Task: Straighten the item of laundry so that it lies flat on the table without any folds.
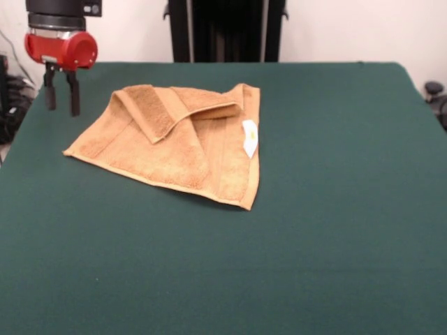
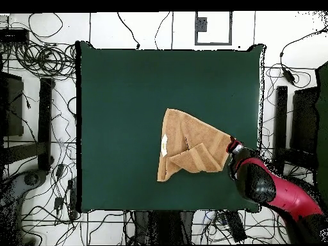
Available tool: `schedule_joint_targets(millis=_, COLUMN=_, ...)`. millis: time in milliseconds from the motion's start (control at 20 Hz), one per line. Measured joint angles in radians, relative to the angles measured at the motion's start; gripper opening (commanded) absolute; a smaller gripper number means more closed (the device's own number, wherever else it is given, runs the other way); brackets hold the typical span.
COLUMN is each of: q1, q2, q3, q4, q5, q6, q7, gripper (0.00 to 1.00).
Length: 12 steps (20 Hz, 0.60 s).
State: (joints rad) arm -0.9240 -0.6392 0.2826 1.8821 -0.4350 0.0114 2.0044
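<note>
One towel: the item of laundry, tan-orange terry, lies on the far-left part of the tabletop in the front view, well clear of every edge.
Folds: a corner flap is doubled back over the body, its underside band showing; a second layer runs along the far edge toward the right corner. Not flat yet, so the task looks early.
Tag: small white care tag sits on the right edge, face up.
Overhead check: the towel reads as a rough triangle, folded layers bunched on the side nearest the arm.
Claw: claw hangs just off the towel's left corner, fingers pointing down and spread with a clear gap, pinching nothing.
Height: the tips do not touch the cloth-covered surface; they are above it.
Why there: my judgement is the claw is lined up beside the folded-over corner to pinch it and draw it outward.
Risk: terry clings to itself; pulling one layer may drag the whole piece instead of unfolding it.
</note>
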Motion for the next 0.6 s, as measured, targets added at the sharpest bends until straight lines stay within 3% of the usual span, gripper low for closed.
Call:
schedule_joint_targets(millis=250, q1=-0.023, q2=0.031, q3=0.003, q4=0.017, q5=0.040, q6=-0.015, q7=0.000, gripper=1.00)
schedule_joint_targets(millis=600, q1=-0.091, q2=0.076, q3=0.033, q4=0.085, q5=0.167, q6=-0.016, q7=0.000, gripper=1.00)
